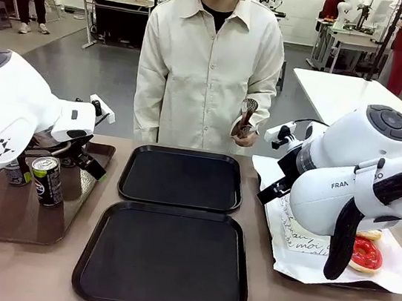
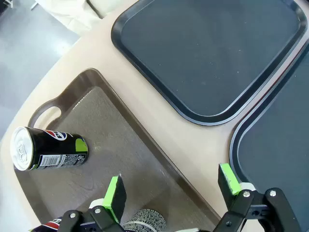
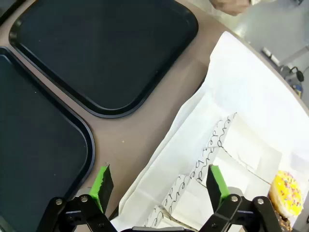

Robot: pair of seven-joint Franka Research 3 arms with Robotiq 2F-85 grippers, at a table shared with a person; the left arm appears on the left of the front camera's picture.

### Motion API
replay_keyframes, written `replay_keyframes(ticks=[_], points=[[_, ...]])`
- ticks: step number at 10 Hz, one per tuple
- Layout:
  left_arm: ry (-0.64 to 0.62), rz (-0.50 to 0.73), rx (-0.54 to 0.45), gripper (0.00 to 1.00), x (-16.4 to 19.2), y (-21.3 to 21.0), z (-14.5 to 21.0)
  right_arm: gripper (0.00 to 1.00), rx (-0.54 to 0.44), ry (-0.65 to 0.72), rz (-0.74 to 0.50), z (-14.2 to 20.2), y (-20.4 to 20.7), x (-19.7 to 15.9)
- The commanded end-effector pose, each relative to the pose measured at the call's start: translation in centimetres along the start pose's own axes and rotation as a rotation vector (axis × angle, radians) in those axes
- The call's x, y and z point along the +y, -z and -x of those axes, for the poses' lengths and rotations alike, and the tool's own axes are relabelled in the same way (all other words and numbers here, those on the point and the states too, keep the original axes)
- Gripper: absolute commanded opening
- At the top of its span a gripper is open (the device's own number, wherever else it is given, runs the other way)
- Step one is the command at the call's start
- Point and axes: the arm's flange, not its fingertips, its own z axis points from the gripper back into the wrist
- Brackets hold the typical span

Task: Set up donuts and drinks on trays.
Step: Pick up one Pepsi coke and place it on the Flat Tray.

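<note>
**benchlurker:** Busy lab in the background, but the beige bench (image 1: 19, 275) is what matters. Two black trays (image 1: 182, 178) sit in the middle, one far and one near, with nothing on either. A person (image 1: 208, 69) stands at the far side holding tongs (image 1: 247, 116). Which arm would you send first?

**can_fan:** Could be either tbh. The left claw (image 2: 172, 186) is spread wide with nothing in it, over the brown tray (image 2: 125, 159) on the left. The cans (image 1: 47, 180) stand upright there, so the long axis is straight up and the pads have to come in from the sides. In the wrist view one can (image 2: 48, 151) sits toward the tray's handle end, well outside the gap. Something patterned peeks up between the finger bases, can't tell what.

**benchlurker:** And the donuts?

**can_fan:** Right side, on the paper-lined tray (image 1: 298, 258). There's a red-iced donut (image 1: 366, 256) and a yellow sprinkled donut (image 3: 287, 193) past the sleeves (image 3: 246, 154). The right claw (image 3: 159, 181) is wide and empty too, over the paper's left edge, so the donuts lie further right of it. Left arm is nearer the drinks, right arm nearer the donuts.
</note>
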Motion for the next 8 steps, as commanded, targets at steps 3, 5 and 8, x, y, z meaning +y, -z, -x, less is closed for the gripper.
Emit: replay_keyframes(ticks=[3,5,8], points=[[0.0,0.0,0.0,1.0,-0.01,0.0,0.0,1.0,0.0,0.0,0.0,0.0,0.0,0.0],[0.0,0.0,0.0,1.0,-0.01,0.0,0.0,1.0,0.0,0.0,0.0,0.0,0.0,0.0],[0.0,0.0,0.0,1.0,-0.01,0.0,0.0,1.0,0.0,0.0,0.0,0.0,0.0,0.0]])
